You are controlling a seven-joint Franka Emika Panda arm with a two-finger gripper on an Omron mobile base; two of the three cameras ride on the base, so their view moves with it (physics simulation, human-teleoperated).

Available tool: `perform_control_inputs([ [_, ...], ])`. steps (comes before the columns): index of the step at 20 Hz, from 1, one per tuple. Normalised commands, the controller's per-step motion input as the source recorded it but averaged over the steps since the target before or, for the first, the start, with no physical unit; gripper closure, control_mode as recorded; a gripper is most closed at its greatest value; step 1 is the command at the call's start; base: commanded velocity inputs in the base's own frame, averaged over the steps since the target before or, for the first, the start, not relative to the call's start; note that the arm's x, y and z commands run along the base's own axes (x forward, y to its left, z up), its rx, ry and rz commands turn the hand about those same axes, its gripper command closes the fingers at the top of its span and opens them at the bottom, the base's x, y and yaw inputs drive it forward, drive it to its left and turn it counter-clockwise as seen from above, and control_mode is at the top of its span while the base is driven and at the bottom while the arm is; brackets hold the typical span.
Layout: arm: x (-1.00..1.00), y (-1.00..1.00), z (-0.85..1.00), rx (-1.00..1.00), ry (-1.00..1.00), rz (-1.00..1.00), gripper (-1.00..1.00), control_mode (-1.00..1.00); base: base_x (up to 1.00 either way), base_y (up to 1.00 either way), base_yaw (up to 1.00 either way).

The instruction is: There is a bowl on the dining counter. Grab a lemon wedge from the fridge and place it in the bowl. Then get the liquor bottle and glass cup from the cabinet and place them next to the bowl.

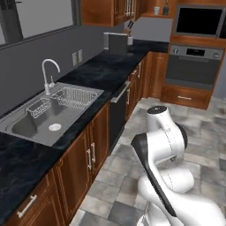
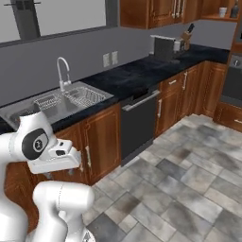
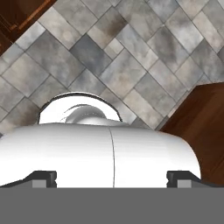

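Riding folded close over its base for travel, the arm carries its gripper [image 3: 112,179] spread wide and empty above the floor tiles [image 3: 131,65], while the cup [image 1: 156,9] and bottle [image 1: 166,9] wait on a far high shelf [image 1: 155,16].

No readable text, label, brand, number or sign on anything in view

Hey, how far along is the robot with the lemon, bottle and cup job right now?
Nothing looks done. The gripper is open and empty, pointing down at the tiled floor. The glass cup and liquor bottle sit on an open shelf beside the upper cabinet. Fetching the lemon wedge, bottle and cup all remains.
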Motion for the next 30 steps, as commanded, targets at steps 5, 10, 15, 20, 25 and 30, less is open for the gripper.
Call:
perform_control_inputs([
  [5,0.0,0.0,0.0,0.0,0.0,0.0,-1.0,1.0,1.0,-0.18,0.0],
  [10,0.0,0.0,0.0,0.0,0.0,0.0,-1.0,1.0,1.0,-0.05,-0.02],
  [15,0.0,0.0,0.0,0.0,0.0,0.0,-1.0,1.0,0.85,0.23,-0.33],
  [20,0.0,0.0,0.0,0.0,0.0,0.0,-1.0,1.0,0.78,0.26,-0.47],
  [25,0.0,0.0,0.0,0.0,0.0,0.0,-1.0,1.0,0.9,-0.02,-0.27],
  [30,0.0,0.0,0.0,0.0,0.0,0.0,-1.0,1.0,1.0,-0.38,0.0],
])
